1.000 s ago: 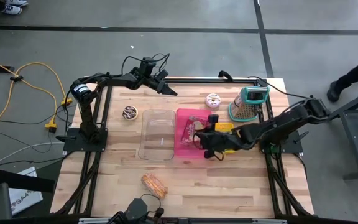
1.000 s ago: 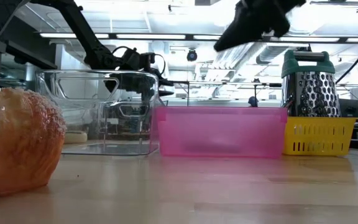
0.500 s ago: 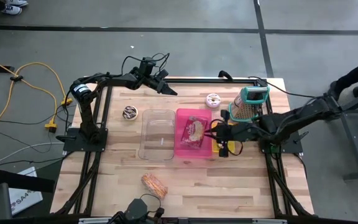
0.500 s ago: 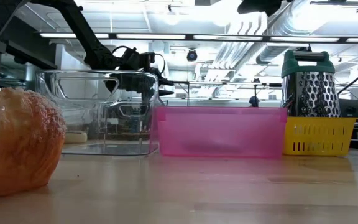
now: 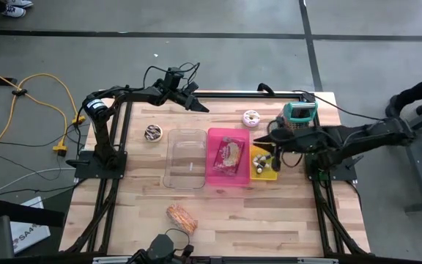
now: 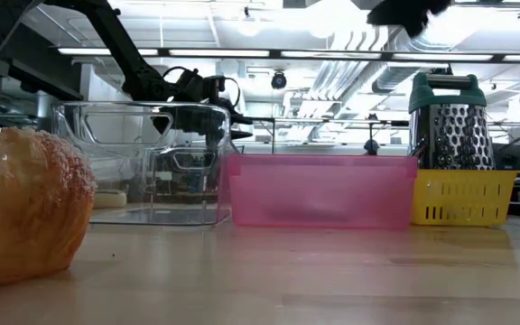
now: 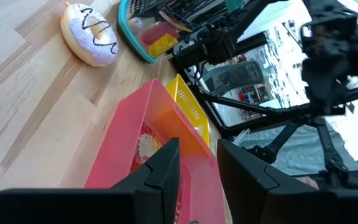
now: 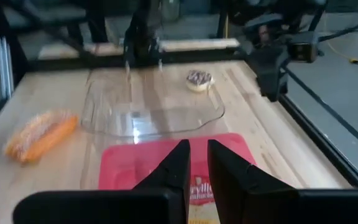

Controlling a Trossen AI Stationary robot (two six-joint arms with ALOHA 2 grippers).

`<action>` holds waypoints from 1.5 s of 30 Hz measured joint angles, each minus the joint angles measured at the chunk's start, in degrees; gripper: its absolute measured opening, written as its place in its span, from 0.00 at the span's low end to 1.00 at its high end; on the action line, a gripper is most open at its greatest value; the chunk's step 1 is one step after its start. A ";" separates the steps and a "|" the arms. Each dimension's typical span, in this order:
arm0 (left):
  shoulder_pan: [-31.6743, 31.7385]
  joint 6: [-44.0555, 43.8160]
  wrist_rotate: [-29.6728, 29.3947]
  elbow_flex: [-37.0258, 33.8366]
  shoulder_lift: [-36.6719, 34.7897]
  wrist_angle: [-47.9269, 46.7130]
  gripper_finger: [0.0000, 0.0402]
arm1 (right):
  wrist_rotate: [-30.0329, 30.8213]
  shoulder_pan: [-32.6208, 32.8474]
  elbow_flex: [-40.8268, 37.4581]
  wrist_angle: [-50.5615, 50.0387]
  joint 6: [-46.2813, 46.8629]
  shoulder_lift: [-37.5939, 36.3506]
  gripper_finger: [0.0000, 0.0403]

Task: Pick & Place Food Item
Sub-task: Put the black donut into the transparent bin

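The desk (image 5: 218, 209) is light wood with stripes of planks. One bin (image 5: 224, 178) is bright pink, and the bin (image 5: 185, 158) beside it is clear like glass. The small basket (image 5: 264, 173) is yellow. The grater (image 5: 296, 121) is shiny silver with a teal green handle. One donut (image 5: 251, 117) is pale purple with dark squiggles. Another donut (image 5: 153, 132) is brown. The sugary pastry (image 5: 182, 216) is orange.

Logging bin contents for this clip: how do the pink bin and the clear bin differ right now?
The pink bin is translucent pink; the clear bin is see-through. The pink bin holds a packaged food item; the clear bin looks empty. The pink bin stands next to the yellow basket, while the clear bin is farther from it, on the pink bin's other side. Both are rectangular, standing side by side on the wooden table.
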 joint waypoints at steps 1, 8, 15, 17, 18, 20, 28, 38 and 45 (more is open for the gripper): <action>0.00 0.00 0.00 0.00 0.00 0.00 0.26 | -0.84 -1.00 -2.02 1.98 0.17 -1.71 0.11; 0.00 -0.07 0.00 0.00 0.00 0.05 0.26 | -2.58 -5.27 -13.47 13.70 -0.56 -12.18 0.11; 0.00 -0.17 -0.06 0.00 0.00 0.20 0.26 | -3.83 -7.46 -22.21 22.40 -1.32 -19.10 0.11; 0.00 -0.17 -0.07 0.00 0.00 0.21 0.26 | -4.44 -7.76 -24.19 24.27 -2.01 -20.37 0.11; 0.00 -0.17 -0.07 0.00 0.00 0.21 0.26 | -4.68 -7.78 -25.13 25.45 -2.18 -20.91 0.11; 0.00 -0.17 -0.09 0.00 0.00 0.22 0.26 | -4.78 -7.74 -26.98 28.35 -2.40 -21.88 0.11; 0.00 -0.15 -0.17 0.00 0.00 0.21 0.26 | -4.24 -7.74 -28.93 29.33 -2.22 -24.36 0.11; 0.00 -0.22 -0.17 0.00 0.00 0.20 0.26 | -4.07 -7.74 -28.93 29.18 -2.40 -24.32 0.11; 0.00 -0.25 0.94 0.00 0.00 0.20 0.26 | -4.05 -7.70 -28.93 29.16 -2.42 -24.32 0.11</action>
